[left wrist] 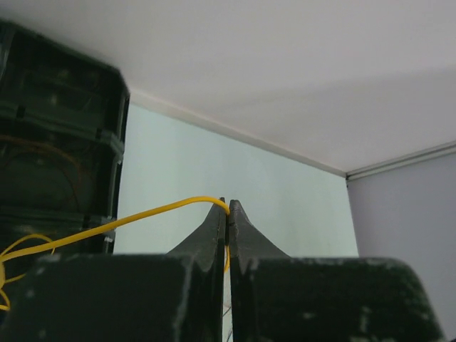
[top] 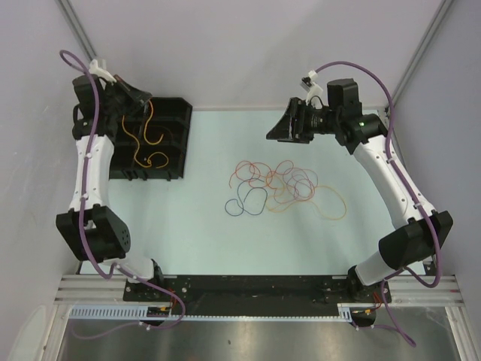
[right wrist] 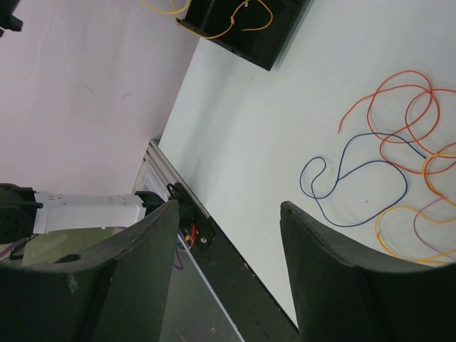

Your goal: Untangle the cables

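Note:
The tangled cables (top: 284, 186) lie in the middle of the table: red, orange, yellow, pinkish and dark blue loops crossing one another. The right wrist view shows the red loops (right wrist: 399, 114) and a dark blue cable (right wrist: 356, 191) at its right edge. My left gripper (top: 141, 104) hangs over the black bin (top: 174, 113), shut on a yellow cable (left wrist: 121, 222) pinched at the fingertips (left wrist: 228, 211). That cable trails down into the bin. My right gripper (top: 279, 128) hovers open behind the tangle, with nothing between its jaws (right wrist: 228, 221).
The black bin (right wrist: 265, 41) at the back left holds part of the yellow cable that my left gripper holds. Grey walls close in the table on three sides. A black rail (top: 248, 286) with the arm bases runs along the near edge.

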Available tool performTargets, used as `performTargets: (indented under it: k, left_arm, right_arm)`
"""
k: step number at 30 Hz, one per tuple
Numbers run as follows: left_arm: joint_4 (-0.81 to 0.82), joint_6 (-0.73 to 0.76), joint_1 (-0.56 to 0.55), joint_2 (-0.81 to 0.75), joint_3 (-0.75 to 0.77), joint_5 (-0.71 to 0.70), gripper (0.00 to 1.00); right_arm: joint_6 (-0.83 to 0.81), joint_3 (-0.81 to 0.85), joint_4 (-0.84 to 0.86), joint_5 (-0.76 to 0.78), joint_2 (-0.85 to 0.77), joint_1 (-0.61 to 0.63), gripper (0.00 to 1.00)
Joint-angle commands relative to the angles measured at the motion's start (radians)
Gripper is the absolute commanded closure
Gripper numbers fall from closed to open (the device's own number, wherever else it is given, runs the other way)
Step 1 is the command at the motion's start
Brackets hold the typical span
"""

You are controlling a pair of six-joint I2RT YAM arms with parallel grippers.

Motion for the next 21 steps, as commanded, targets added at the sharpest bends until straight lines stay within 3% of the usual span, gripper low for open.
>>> performTargets:
  k: [1,6,15,21]
  left_arm:
    - [0.083,0.021,0.01,-0.049,-0.114,-0.033,1.0]
    - [0.171,-0.025,0.012,-0.033,-0.213,-0.007,1.0]
    - [0.315,-0.139,0.009,0.089,-0.207,0.098,1.0]
    - [0.362,-0.137,-0.052,0.128,-0.182,0.156,1.0]
  right_arm:
    - [-0.01,-0.005,0.009,-0.003,-0.048,-0.01,0.37]
    - [-0.009,-0.004,0.006,-0.004,-0.048,-0.008,0.37]
    - [-0.007,-0.009,-0.002,0.006,-0.054,-0.008,0.37]
    - [-0.007,-0.015,-0.002,0.011,-0.055,-0.01,0.37]
